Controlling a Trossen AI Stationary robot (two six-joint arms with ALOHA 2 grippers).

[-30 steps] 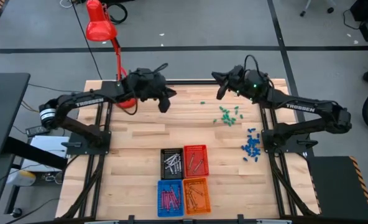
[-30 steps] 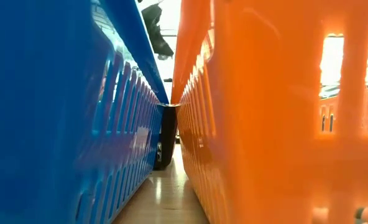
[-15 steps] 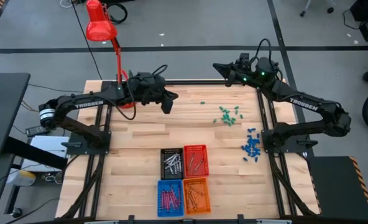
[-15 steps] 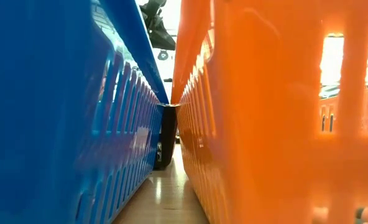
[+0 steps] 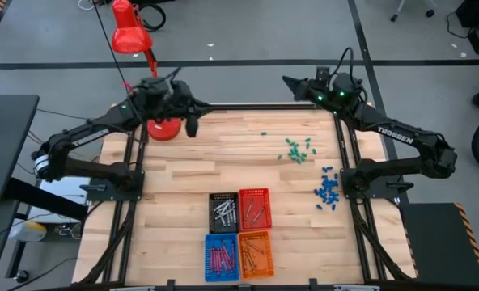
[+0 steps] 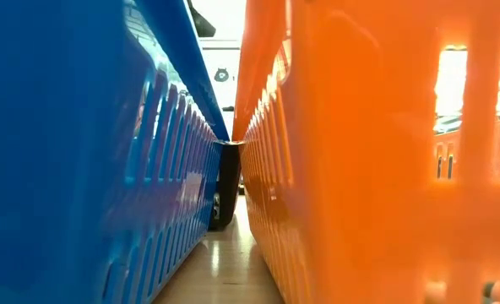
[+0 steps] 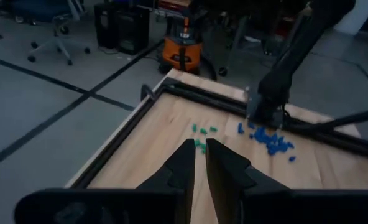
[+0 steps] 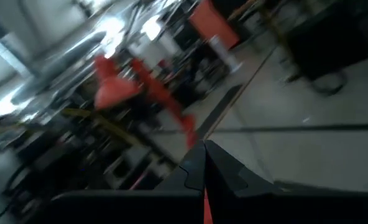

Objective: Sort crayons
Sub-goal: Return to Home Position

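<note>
We take the black basket (image 5: 211, 212) as our mark on the bench (image 5: 183, 182). The red basket (image 5: 254, 191) touches its right side, the blue basket (image 5: 207, 257) sits just on its near side, and the orange basket (image 5: 270, 255) is diagonal to it. The crayons (image 5: 224, 213) lie inside these four, with pale grey sticks in the black one and maroon ones in the blue. Small green pieces (image 5: 297, 150) are scattered beyond the black basket and to its right, and blue pieces (image 5: 328, 188) lie well to its right, level with it. The left gripper (image 5: 191, 126) hangs far beyond the black basket near the bench's back edge, just beside the base of the red lamp (image 5: 163, 129). Its fingers (image 7: 185, 163) stand only a narrow slit apart, with nothing between them. The right gripper (image 5: 290, 82) is well beyond the black basket and to its right, past the back edge – its fingers (image 8: 195, 165) are pressed together and empty. From table height we see little: the walls of the blue and orange baskets fill the low view, leaving a thin gap that ends at the black basket.
</note>
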